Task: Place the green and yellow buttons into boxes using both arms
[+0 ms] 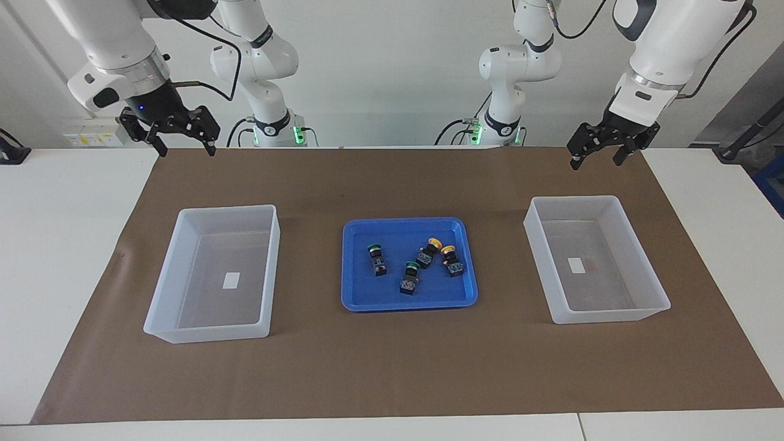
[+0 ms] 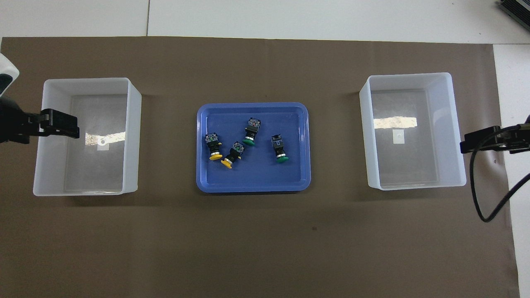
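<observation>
Two white Franka arms wait above a table [image 1: 73,257] covered by a brown mat [image 1: 392,367]. The left gripper [image 1: 600,154] hangs in the air with its fingers spread and nothing between them, over the bin at the left arm's end [image 1: 652,309]. The right gripper [image 1: 185,142] hangs likewise, fingers spread and empty, over the bin at the right arm's end [image 1: 160,327].

Both translucent white bins hold only a small white label. Between them, at the mat's middle, sits a shallow blue tray [image 1: 361,303] with all four push-button switches lying on their sides in it. The two yellow-capped buttons, one [image 1: 430,252] and the other [image 1: 452,260], lie just beside each other toward the left arm's end of the tray. One green-capped button [image 1: 410,277] lies near the yellow pair, farther from the robots; the other green-capped button [image 1: 377,259] lies apart toward the right arm's end.
</observation>
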